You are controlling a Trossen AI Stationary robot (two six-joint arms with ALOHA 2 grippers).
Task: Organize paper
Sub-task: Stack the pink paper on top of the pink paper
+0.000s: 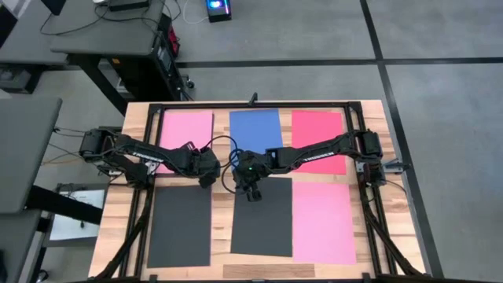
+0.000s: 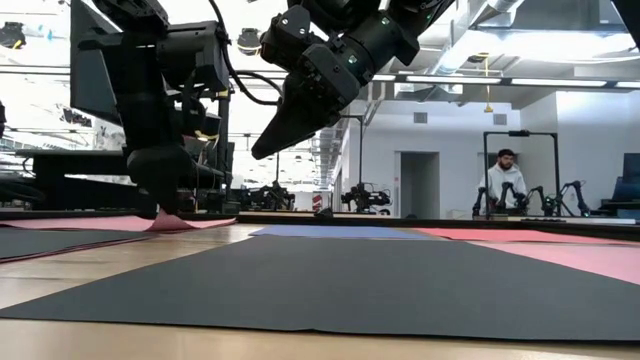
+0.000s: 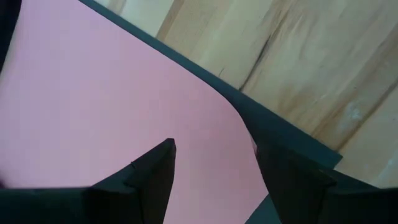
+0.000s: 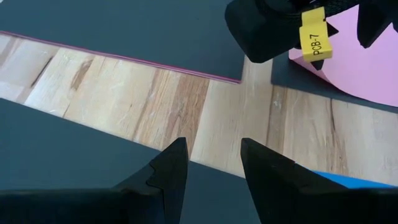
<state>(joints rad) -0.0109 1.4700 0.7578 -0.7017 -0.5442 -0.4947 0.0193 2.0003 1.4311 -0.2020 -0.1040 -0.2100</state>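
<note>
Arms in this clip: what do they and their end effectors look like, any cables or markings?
Both arms are black, jointed links. The left end effector and right end effector end in dark, pointed wedge fingers. A black cable loops between the arms. A yellow tag reading PCB-7 hangs on the left one.

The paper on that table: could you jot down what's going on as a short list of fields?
Surface: wooden table
Far row of sheets: pink sheet, blue sheet, red sheet
Near row of sheets: black sheet, second black sheet, second pink sheet
Left gripper: down at the near corner of the far pink sheet, which curls up off the table between its open fingers
Right gripper: open, empty, raised above the middle black sheet's far edge
Background: a person stands far off
</note>
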